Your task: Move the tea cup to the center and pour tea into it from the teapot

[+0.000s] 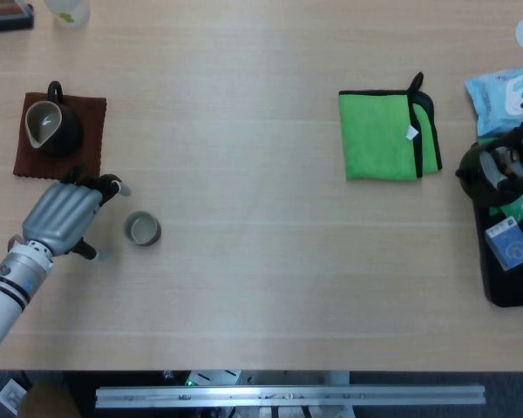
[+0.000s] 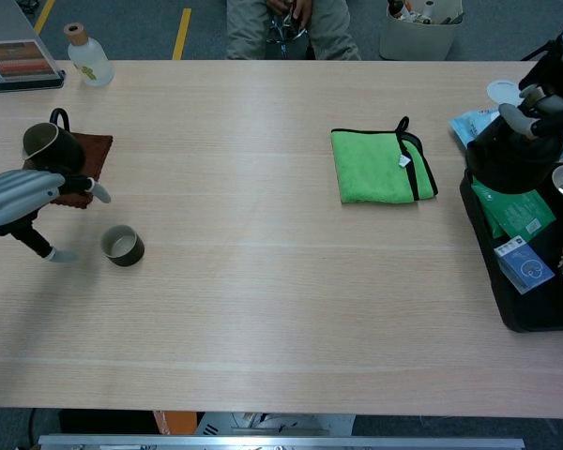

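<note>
Head view puts our left hand (image 1: pixel 61 218) nearest us, low at the left of the desk (image 1: pixel 261 287), fingers spread wide and holding nothing, thumb below and the other fingertips reaching above, so that the gap between them faces the tea cup (image 1: pixel 143 229). We judge that pose as set for a sideways grasp, because the cup stands upright just beside the hand, apart from it and well left of the desk's middle, so the first half of the task is not yet done. Chest view agrees: the left hand (image 2: pixel 19 192) hovers close to the cup (image 2: pixel 122 246) without touching it. Further back on the left, the teapot (image 1: pixel 50 124) sits on a brown mat (image 1: pixel 91 135), probably to spare the desk from heat, with its handle turned away from us. Our right hand (image 2: pixel 544 98) is up at the far right, curled over a dark round vessel (image 2: pixel 511 155) at the edge of a black tray (image 2: pixel 521 314); we cannot tell whether it truly grips it. Between the two sides lies a green cloth (image 1: pixel 385 135), folded flat, likely kept for spills. Farthest back stands a small bottle (image 2: pixel 83 54) at the left corner.
</note>
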`<state>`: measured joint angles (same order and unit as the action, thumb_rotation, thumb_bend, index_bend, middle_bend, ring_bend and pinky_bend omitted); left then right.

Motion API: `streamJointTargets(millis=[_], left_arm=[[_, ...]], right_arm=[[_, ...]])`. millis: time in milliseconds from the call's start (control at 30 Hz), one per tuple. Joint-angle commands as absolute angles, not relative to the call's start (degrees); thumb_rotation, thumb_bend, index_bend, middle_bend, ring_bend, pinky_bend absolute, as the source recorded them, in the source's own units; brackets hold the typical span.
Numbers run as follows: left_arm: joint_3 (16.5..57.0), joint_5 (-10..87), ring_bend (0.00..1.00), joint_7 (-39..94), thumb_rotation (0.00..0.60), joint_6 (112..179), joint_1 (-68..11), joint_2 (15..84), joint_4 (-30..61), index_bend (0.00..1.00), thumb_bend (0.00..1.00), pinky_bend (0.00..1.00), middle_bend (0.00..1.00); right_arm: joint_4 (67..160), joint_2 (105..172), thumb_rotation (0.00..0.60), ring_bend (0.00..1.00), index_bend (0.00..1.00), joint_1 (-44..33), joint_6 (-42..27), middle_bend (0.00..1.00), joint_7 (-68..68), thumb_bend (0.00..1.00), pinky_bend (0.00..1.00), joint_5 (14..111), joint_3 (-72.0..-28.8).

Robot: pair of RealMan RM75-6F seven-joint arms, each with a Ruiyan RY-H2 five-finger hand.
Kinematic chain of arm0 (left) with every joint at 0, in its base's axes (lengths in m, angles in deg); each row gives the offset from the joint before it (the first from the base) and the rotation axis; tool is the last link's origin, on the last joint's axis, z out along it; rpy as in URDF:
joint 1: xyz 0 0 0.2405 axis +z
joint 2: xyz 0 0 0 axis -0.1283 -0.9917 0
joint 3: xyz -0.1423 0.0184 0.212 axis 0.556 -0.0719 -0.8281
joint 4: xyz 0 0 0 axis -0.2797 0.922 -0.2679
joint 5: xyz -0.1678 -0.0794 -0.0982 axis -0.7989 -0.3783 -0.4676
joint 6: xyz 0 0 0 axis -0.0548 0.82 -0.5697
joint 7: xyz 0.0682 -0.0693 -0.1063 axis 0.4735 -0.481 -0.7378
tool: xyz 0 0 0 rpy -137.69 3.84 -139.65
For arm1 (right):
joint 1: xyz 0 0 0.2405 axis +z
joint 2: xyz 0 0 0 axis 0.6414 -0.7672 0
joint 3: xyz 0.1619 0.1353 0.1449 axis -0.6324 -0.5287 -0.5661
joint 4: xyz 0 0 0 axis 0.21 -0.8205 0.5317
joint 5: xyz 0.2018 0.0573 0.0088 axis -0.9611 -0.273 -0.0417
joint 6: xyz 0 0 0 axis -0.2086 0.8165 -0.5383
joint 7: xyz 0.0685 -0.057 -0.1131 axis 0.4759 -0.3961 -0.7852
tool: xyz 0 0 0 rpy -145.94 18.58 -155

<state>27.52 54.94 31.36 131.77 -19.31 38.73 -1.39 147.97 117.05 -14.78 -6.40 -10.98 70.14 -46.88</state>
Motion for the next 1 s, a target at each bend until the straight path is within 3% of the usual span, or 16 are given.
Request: streamJointTargets(millis=[33, 800, 1000], left_arm=[[27.16, 54.77, 0.20, 31.69, 0.600, 131.58, -19.42, 39.80, -0.52, 0.24, 0.13, 0.07, 0.20], [27.45, 52.25, 0.20, 35.12, 0.600, 130.28, -21.55, 46.16, 3.72, 0.28, 0.15, 0.07, 0.22], [27.52, 51.46, 0.20, 35.28, 0.600, 130.04, -21.82, 47.15, 4.60, 0.30, 0.20, 0.07, 0.24]], right_arm=[[148.00, 117.01, 0.518, 0.91, 0.98, -14.88, -6.35, 0.95, -10.86, 0.41, 0.23, 70.26, -46.86], [147.43, 116.09, 0.520, 0.91, 0.98, -16.13, -6.19, 0.95, -8.87, 0.40, 0.23, 70.93, -46.70], [147.18, 115.90, 0.521, 0.91, 0.98, -16.36, -6.23, 0.95, -8.17, 0.40, 0.23, 71.16, -46.74]])
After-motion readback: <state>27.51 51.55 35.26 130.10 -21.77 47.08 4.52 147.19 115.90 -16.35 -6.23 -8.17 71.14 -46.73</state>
